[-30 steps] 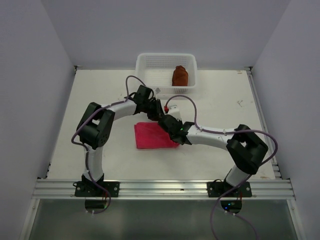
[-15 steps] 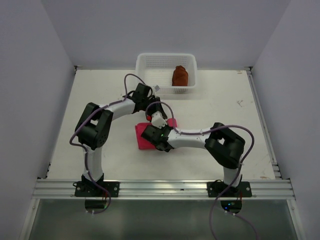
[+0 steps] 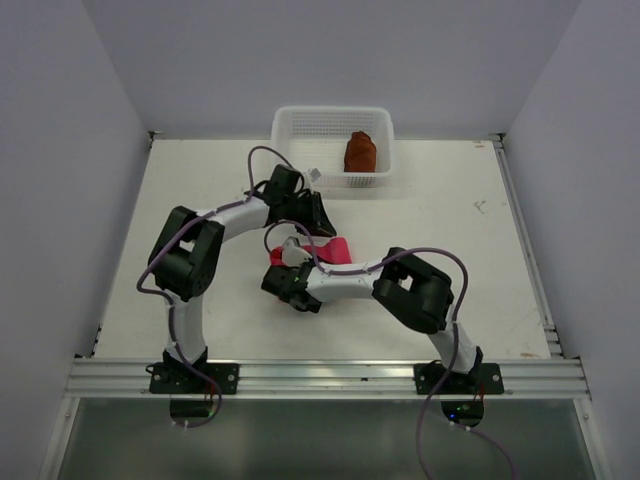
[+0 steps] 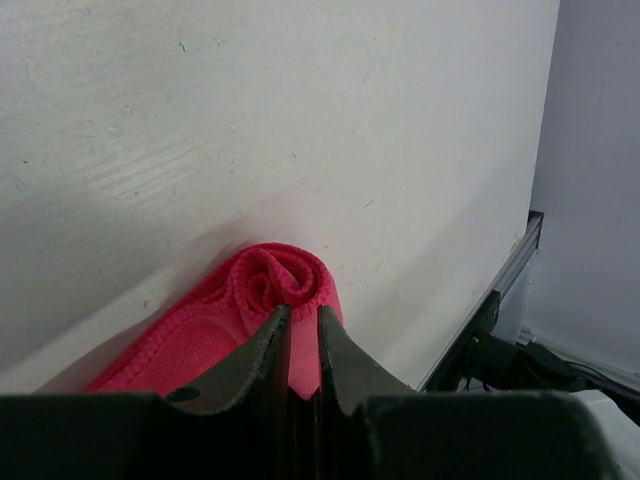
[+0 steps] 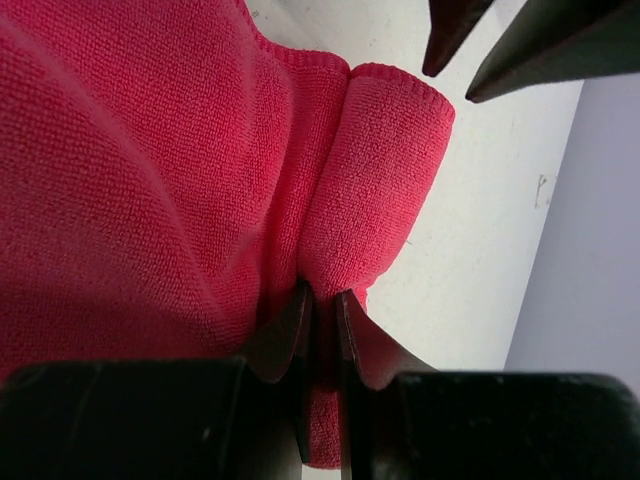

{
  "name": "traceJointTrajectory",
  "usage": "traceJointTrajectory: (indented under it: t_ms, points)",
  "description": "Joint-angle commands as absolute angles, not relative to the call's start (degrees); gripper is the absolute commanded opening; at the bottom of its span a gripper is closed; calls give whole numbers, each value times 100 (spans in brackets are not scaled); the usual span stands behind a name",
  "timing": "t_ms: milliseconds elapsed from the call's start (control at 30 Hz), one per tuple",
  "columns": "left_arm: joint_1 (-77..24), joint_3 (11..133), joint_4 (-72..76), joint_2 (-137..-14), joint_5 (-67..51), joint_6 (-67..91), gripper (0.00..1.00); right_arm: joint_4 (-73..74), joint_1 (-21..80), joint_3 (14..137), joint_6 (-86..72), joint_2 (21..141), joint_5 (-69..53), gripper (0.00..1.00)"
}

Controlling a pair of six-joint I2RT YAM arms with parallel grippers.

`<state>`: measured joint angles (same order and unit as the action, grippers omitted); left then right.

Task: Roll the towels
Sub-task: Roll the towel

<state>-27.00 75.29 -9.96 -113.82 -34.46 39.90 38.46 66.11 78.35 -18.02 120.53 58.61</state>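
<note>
- Brown towel (image 3: 360,152): rolled and lying in the basket (image 3: 310,140), upper centre of the top view. Judged complete.
- Pink towel (image 3: 337,247): on the table (image 3: 450,200) at the centre of the top view, largely hidden under both wrists. Only partly rolled.
- Left gripper (image 4: 303,318): jaws almost pressed together, empty just above the spiral end of the pink roll, lower centre of the left wrist view.
- Right gripper (image 5: 320,300): jaws narrow, pinching a rolled fold of the pink towel, lower centre of the right wrist view. Flat cloth fills the left of that frame.
- Step in hand, as judged: rolling the pink towel, about midway. A broad flat portion remains unrolled.
- Recommendation: turn both ends at the same rate, so one end does not wind tighter and cone the roll.
- Recommendation: hold the roll low against the table and draw it lightly along the flat cloth, so each layer lies snug.
- Risk: the two wrists sit close together, so the margin against a knock looks thin.
- Risk: soft cloth may slip from a shallow pinch. Release only with the loose edge tucked beneath.
</note>
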Motion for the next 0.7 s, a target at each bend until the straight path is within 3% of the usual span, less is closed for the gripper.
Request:
traceJointTrajectory:
  t_ms: [0, 667]
  points:
    - [-2654, 7392, -668, -10995, -3717, 3981, 20, 4043, 6609, 8068, -1775, 12339, 5783, 0]
    - [-3076, 6996, -299, -11153, -4113, 3841, 19, 3990, 6609, 8051, -1898, 12551, 5564, 0]
